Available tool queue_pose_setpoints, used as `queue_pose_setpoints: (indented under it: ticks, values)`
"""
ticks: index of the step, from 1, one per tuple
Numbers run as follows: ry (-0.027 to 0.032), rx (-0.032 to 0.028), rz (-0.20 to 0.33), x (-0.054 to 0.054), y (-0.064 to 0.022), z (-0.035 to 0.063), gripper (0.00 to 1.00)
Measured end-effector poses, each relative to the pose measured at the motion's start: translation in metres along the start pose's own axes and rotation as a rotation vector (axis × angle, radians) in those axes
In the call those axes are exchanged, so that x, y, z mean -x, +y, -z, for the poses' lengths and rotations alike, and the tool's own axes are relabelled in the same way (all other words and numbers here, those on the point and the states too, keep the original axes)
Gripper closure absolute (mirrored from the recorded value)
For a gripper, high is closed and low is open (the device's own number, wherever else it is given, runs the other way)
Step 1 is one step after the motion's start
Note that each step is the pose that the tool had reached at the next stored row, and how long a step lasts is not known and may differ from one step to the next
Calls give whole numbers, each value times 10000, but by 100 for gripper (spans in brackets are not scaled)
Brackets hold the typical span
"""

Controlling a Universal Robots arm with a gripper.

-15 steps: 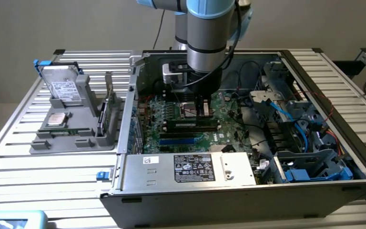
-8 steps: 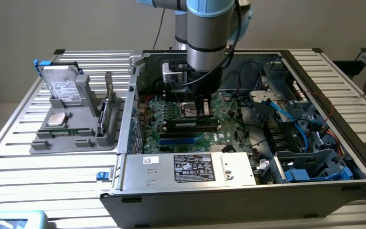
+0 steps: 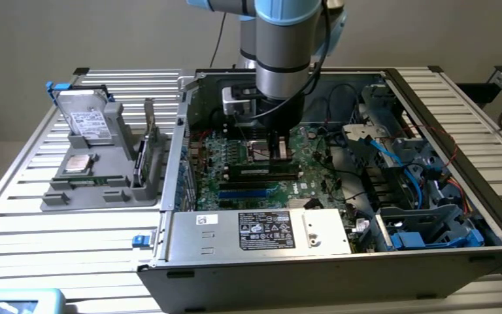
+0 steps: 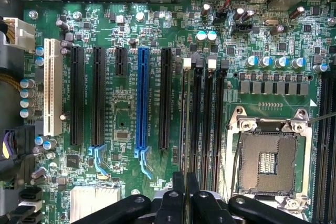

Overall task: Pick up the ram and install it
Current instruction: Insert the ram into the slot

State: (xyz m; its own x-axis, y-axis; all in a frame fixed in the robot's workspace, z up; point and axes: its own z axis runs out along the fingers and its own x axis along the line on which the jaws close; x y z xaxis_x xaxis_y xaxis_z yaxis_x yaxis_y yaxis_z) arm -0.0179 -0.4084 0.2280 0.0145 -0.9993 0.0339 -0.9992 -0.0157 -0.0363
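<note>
Black two-finger claw (image 4: 185, 191), pinching thin green ram stick (image 4: 185, 129) edge-on; black plastic memory slots (image 4: 198, 119) beneath its tips; advised: keep stick level, lengthwise along slot, notch matched; press evenly.

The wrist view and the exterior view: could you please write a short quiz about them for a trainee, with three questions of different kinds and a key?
1. True or false: the processor socket on the motherboard holds a chip.
2. Which thing is the gripper shut on? A: the ram, seen edge-on over the black slots. B: the hard drive. C: the expansion card.
3. Fill in: the grey parts holder stands at the exterior view's ____ of the computer case.
Key: 1 false, the socket is empty; 2 A; 3 left.
</note>
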Motion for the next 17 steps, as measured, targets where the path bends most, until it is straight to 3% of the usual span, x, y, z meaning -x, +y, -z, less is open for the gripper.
queue_pose_setpoints:
  ticks: [17]
  values:
    - [2,-82,7,8,24,-12,87]
